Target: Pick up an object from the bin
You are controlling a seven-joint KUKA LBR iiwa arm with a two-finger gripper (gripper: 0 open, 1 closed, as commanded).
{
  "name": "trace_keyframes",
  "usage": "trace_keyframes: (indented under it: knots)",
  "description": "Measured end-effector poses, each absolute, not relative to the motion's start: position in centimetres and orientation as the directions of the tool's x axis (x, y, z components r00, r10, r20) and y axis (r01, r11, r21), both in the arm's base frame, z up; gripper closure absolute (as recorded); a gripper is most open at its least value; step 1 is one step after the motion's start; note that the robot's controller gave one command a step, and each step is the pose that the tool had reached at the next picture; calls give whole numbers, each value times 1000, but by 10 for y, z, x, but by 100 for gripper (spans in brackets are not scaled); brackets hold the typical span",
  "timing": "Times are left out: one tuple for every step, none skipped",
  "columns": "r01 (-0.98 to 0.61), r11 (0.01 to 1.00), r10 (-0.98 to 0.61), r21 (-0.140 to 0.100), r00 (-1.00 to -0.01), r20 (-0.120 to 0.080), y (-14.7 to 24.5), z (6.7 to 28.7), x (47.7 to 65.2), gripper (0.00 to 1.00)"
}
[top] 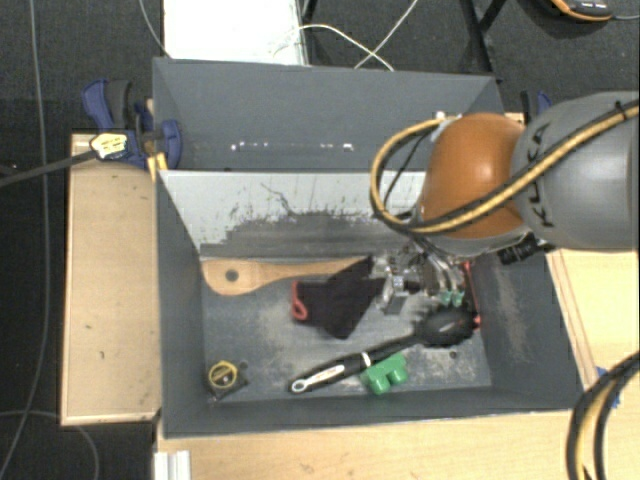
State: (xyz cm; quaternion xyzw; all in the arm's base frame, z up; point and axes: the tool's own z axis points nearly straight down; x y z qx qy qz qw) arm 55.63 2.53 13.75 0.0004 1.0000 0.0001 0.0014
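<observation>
Claw (401, 285) half-hidden beside black cloth (332, 306)

Bin (270, 344): grey sheet metal, matt, its floor and back wall scuffed pale. Spoon (268, 275): bare light wood, smooth; cloth (335, 303): black fabric, soft, matt; block (385, 373): green plastic with a slight sheen. Utensil (345, 368): bright shiny handle, black matt head; wrist cover (475, 173): orange, smooth, glossy.

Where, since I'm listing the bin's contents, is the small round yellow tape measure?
In the camera view, the small round yellow tape measure lies in the front-left corner of the grey metal bin, left of the silver-handled black ladle.
</observation>
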Motion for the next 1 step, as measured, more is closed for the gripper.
trace_keyframes:
  knots:
    - [1,1000,1,0,-1000,-3,25,137,556,0]
